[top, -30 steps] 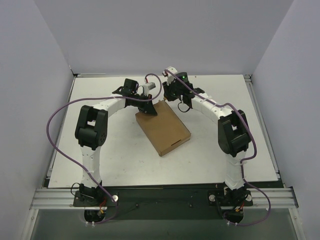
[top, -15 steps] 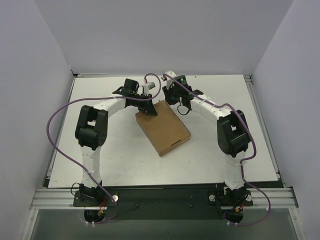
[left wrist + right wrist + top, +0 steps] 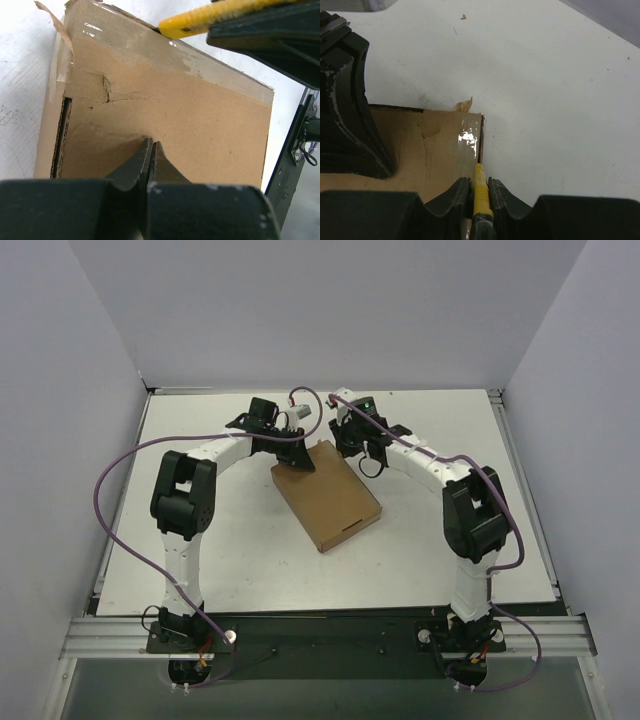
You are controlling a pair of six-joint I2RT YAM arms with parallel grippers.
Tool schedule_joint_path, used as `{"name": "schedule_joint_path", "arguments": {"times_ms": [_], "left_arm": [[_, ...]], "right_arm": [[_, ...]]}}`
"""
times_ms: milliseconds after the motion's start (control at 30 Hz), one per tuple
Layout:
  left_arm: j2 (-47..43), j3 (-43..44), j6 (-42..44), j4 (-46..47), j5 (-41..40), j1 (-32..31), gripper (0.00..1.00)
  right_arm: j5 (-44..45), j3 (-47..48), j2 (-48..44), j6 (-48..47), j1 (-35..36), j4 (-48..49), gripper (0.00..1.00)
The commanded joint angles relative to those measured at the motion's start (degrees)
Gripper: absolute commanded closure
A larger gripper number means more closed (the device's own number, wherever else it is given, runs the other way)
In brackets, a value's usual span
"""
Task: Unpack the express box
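The express box [image 3: 327,496], flat brown cardboard, lies mid-table with its lid down. My left gripper [image 3: 151,144] is shut, its tips pressed on the lid [image 3: 190,115] near the far left corner [image 3: 300,461]. My right gripper [image 3: 480,181] is shut on a yellow utility knife [image 3: 480,192]. The knife's tip sits at the taped seam along the box's edge [image 3: 479,145]. The left wrist view shows the knife [image 3: 200,19] at the box's right edge. Clear tape [image 3: 469,139] covers that corner, and a torn strip [image 3: 52,15] hangs off.
The white table [image 3: 200,540] ends at grey walls on three sides, with a metal rail [image 3: 320,635] at the near edge. The two arms meet over the box's far end, and purple cables [image 3: 110,490] loop beside each.
The right arm has shifted a little to the right and nearer, carrying the knife along the box's right edge. The left gripper and box have stayed put.
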Motion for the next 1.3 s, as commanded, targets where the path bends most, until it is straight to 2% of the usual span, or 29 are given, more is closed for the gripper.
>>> {"name": "schedule_joint_path", "arguments": {"times_ms": [0,567,1267], "left_arm": [[1.9,0.1,1.3,0.5,-6.4,-0.4,1.0],[2.3,0.9,2.0,0.1,-8.3,-0.8,1.0],[2.5,0.8,3.5,-0.5,-12.5,-1.2,1.0]], "right_arm": [[0.6,-2.0,-4.7,1.2,1.0,-5.5,1.0],[0.8,-3.3,-8.3,3.0,1.5,-14.1,1.0],[2.7,-7.8,-14.3,4.1,2.1,-18.5,1.0]]}}
